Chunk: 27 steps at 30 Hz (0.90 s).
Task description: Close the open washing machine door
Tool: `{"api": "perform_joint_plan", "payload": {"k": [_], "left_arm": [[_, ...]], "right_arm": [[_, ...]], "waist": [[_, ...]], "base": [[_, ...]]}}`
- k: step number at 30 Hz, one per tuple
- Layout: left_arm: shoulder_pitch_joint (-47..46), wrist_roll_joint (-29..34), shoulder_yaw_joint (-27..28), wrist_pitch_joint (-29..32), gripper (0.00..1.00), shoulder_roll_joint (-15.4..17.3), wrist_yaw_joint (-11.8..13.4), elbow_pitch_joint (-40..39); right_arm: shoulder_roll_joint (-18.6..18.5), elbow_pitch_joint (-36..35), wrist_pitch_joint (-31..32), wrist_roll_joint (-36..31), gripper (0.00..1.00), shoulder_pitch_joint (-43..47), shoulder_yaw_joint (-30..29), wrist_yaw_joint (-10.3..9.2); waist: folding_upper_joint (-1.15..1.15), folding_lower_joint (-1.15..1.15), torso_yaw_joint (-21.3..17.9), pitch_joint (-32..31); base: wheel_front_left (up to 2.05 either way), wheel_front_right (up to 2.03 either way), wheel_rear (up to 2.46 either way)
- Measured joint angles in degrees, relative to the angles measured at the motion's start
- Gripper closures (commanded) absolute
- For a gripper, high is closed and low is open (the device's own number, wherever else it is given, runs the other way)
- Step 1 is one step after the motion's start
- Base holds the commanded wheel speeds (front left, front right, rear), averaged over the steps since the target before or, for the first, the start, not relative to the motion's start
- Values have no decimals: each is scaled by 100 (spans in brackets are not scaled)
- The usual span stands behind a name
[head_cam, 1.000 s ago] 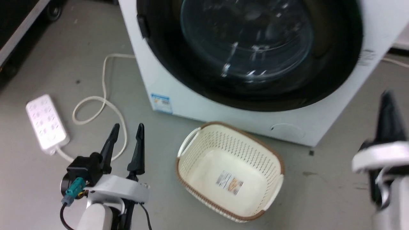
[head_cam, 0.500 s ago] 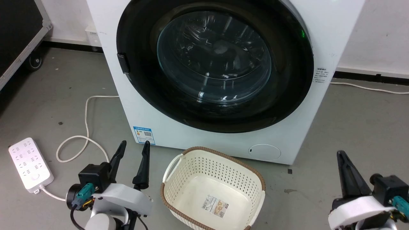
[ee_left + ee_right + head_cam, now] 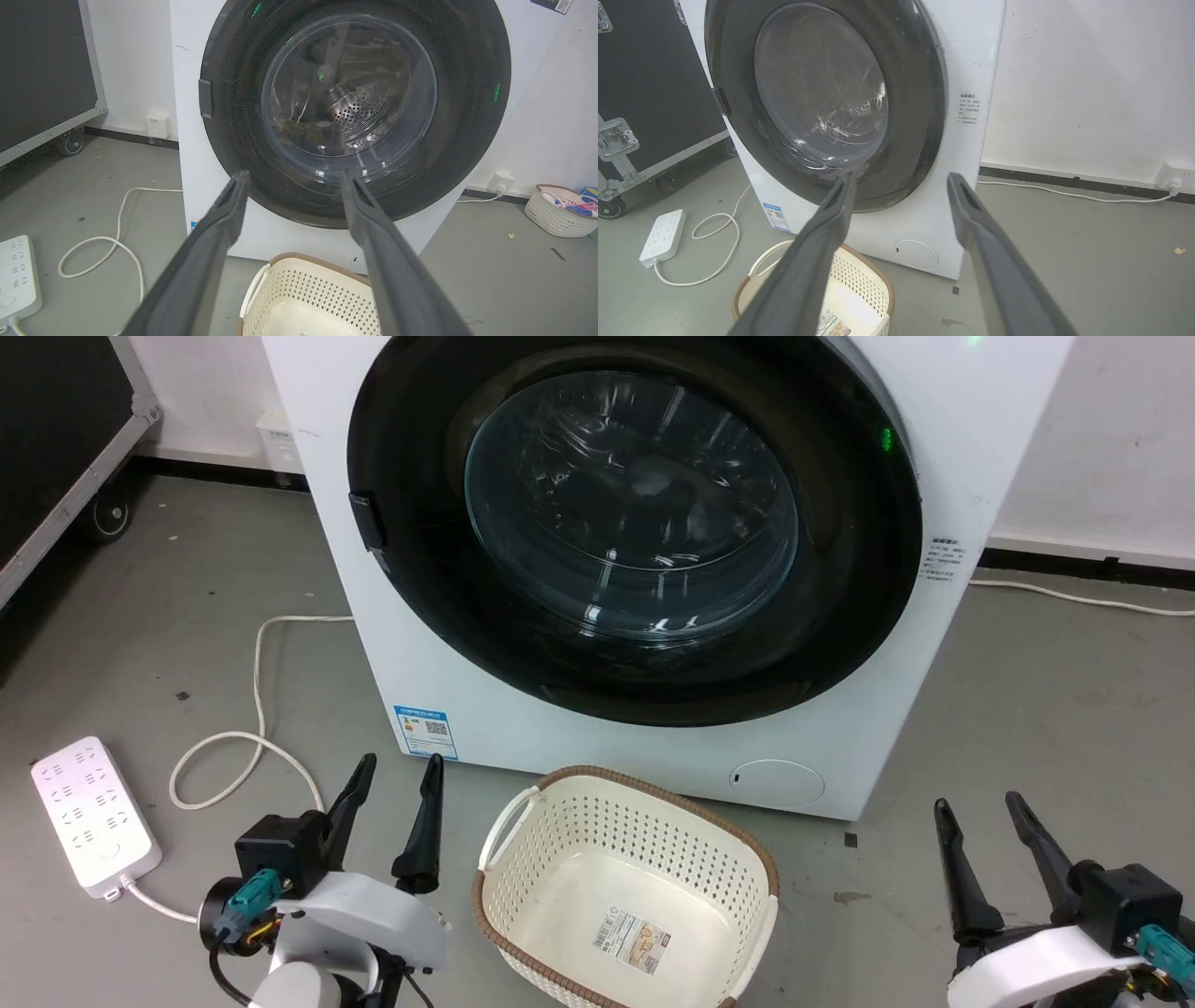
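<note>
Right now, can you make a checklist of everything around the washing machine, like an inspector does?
Surface: grey floor, a few specks.
Job's things: washing machine door looks flush with the machine's white front.
Clutter: empty cream basket before the machine; second basket with things in it by the wall.
Grippers: left gripper and right gripper open, holding nothing.
Cables: white cable looped beside power strip; another cable to a wall socket.
Surroundings: white wall; black wheeled case.
</note>
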Motion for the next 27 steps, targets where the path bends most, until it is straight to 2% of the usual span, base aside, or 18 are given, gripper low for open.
{"api": "perform_joint_plan", "payload": {"k": [10, 11, 27], "left_arm": [[-19, -46, -53, -37, 0, 55, 36, 107], [-20, -46, -53, -35, 100, 53, 48, 110], [7, 76, -18, 49, 100, 9, 78, -20]], "right_arm": [[0, 119, -45, 125, 0, -1, 59, 0], [0, 124, -58, 134, 100, -2, 56, 0], [-1, 74, 43, 89, 100, -3, 89, 0]], "waist": [[0, 0, -4, 29], [0, 0, -5, 31], [0, 0, 5, 42]], "base": [[0, 0, 0], [0, 0, 0], [0, 0, 0]]}}
